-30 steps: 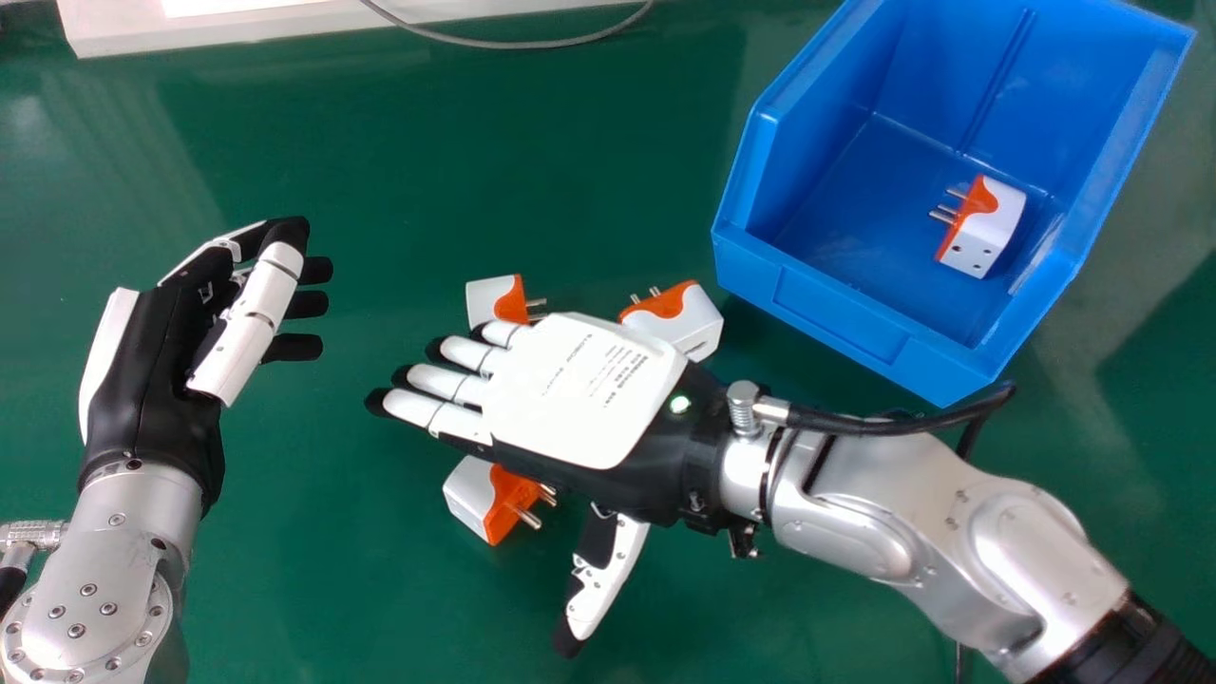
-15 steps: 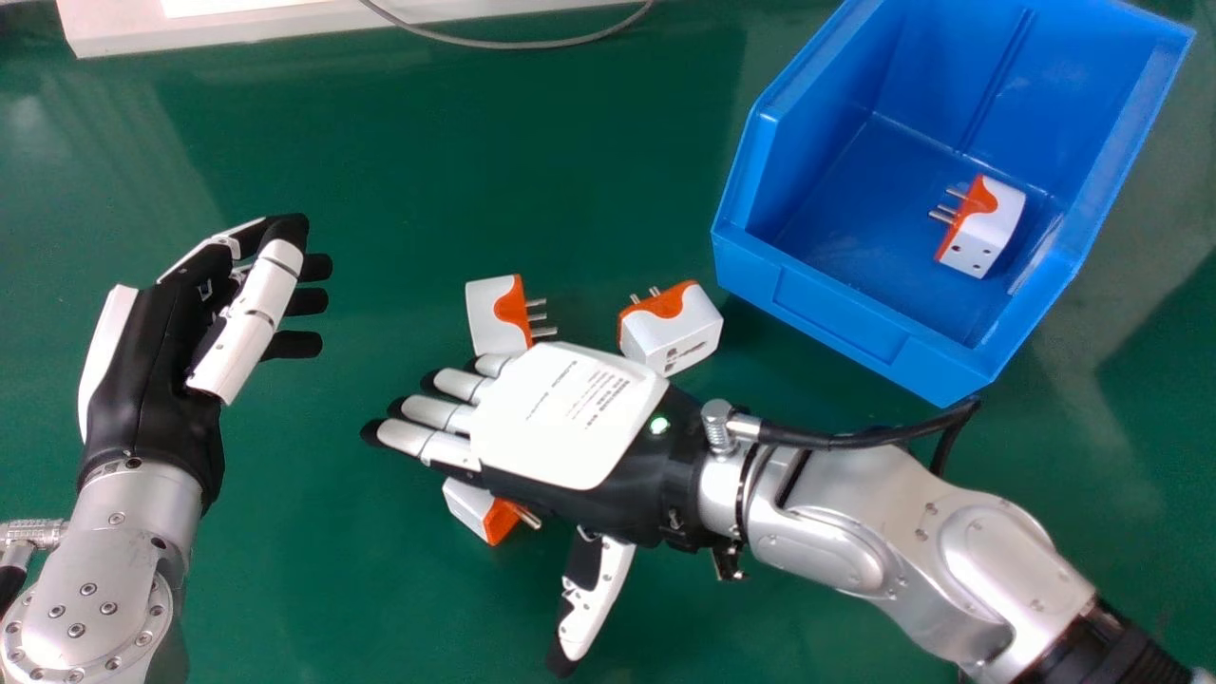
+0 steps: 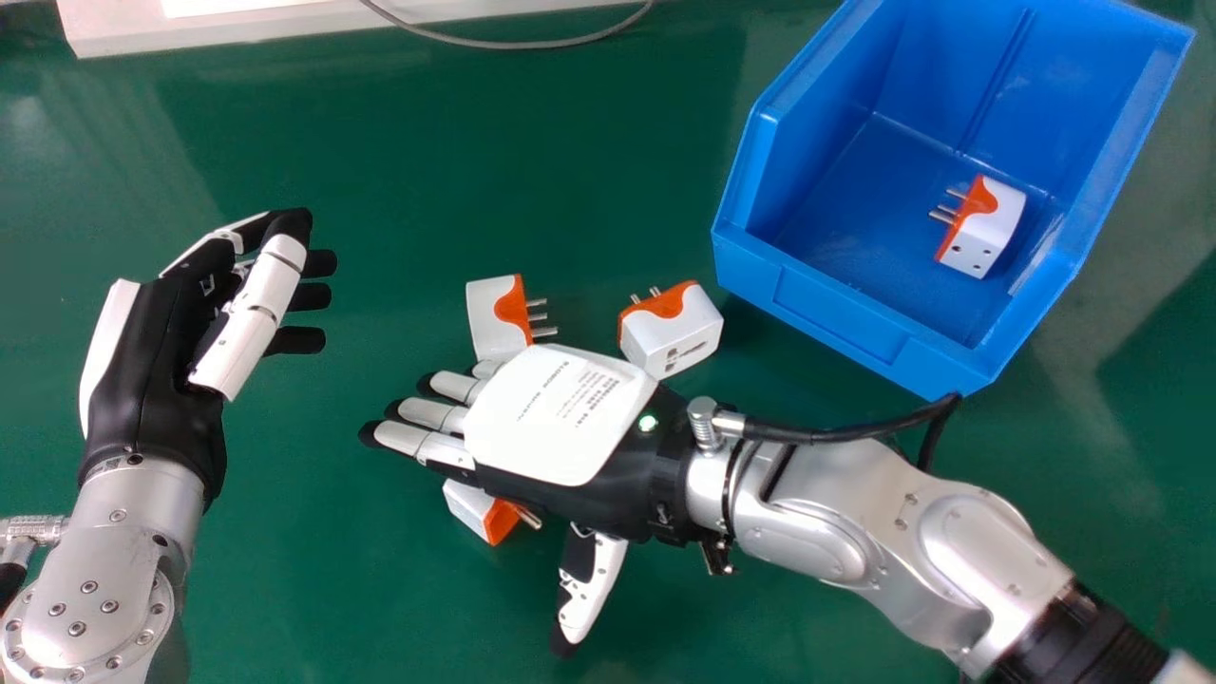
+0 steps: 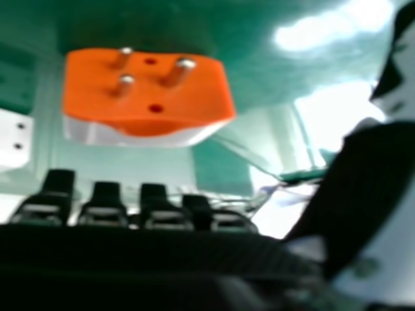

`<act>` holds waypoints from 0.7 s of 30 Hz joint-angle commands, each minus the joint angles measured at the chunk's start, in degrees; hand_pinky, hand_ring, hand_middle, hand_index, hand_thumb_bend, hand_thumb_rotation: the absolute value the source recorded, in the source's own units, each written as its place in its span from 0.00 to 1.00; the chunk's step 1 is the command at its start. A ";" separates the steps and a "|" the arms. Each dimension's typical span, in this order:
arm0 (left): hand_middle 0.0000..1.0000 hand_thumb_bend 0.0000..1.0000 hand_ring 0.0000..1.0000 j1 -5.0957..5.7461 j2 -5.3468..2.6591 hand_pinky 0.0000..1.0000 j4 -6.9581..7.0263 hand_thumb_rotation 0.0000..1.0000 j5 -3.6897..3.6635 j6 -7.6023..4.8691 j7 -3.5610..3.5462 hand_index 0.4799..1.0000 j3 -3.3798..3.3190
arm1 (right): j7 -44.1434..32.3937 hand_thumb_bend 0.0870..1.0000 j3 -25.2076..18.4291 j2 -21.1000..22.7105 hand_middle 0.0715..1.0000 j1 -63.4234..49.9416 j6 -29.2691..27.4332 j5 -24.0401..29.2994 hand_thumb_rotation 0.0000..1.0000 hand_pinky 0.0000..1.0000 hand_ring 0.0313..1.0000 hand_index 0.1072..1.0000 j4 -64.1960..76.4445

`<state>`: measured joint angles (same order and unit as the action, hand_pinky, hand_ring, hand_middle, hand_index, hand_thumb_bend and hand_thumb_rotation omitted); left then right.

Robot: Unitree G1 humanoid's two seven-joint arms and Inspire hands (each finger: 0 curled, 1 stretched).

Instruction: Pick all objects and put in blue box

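My right hand (image 3: pixel 560 414) is palm down over the table, open, with its thumb apart. Partly beneath it lies a white and orange plug adapter (image 3: pixel 472 508). In the right hand view an adapter (image 4: pixel 149 94) faces the camera with its pins, between the fingertips and thumb of my right hand (image 4: pixel 130 253), not gripped. Two more adapters lie beyond the hand: one (image 3: pixel 496 318) near its fingers, another (image 3: pixel 671 332) near its wrist. The blue box (image 3: pixel 836 313) holds one adapter (image 3: pixel 988 228). My left hand (image 3: pixel 152 361) is at the left, fingers relaxed, nothing in it.
The green table (image 3: pixel 427 171) extends around the items. At the far left edge is a white object (image 3: pixel 228 28), with a grey cable (image 3: pixel 513 44) beside it. A black cable (image 3: pixel 836 434) runs along my right forearm, in front of the box.
My right hand has moved nearer to the robot and slightly left, uncovering more of the two far adapters and covering more of the near one. My left hand has barely shifted.
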<state>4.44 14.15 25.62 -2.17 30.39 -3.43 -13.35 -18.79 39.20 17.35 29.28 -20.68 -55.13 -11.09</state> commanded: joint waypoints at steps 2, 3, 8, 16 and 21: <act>0.72 0.35 0.72 -0.62 0.02 0.63 1.16 0.67 0.53 -0.60 0.42 0.55 0.18 | -0.23 0.81 0.16 -0.69 1.00 1.88 -0.02 0.23 0.32 0.93 1.00 1.00 0.13; 0.72 0.35 0.72 -0.57 -0.05 0.63 1.44 0.67 0.53 -0.48 0.47 0.55 0.26 | -0.50 0.81 0.18 -0.74 1.00 2.18 -0.01 0.34 0.32 0.93 1.00 1.00 -0.24; 0.72 0.35 0.72 -0.70 -0.16 0.63 1.56 0.67 0.45 -0.40 0.58 0.55 0.49 | -2.17 0.79 0.07 -0.56 1.00 3.29 -0.08 1.00 0.30 0.93 1.00 1.00 -1.39; 0.72 0.35 0.72 -0.54 -0.15 0.63 1.08 0.67 0.39 -0.92 0.70 0.55 0.61 | -4.01 0.76 0.02 -0.87 1.00 3.66 0.56 1.34 0.27 0.94 1.00 1.00 -1.91; 0.72 0.35 0.72 -0.57 -0.30 0.64 1.42 0.67 0.55 -0.72 0.97 0.55 0.87 | -4.56 0.75 0.21 -0.96 1.00 3.88 1.25 0.66 0.26 0.95 1.00 1.00 -2.07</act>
<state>4.39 13.98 25.69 -2.17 30.38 -2.81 -12.53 -23.39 39.40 17.00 31.37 -19.56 -54.58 -13.52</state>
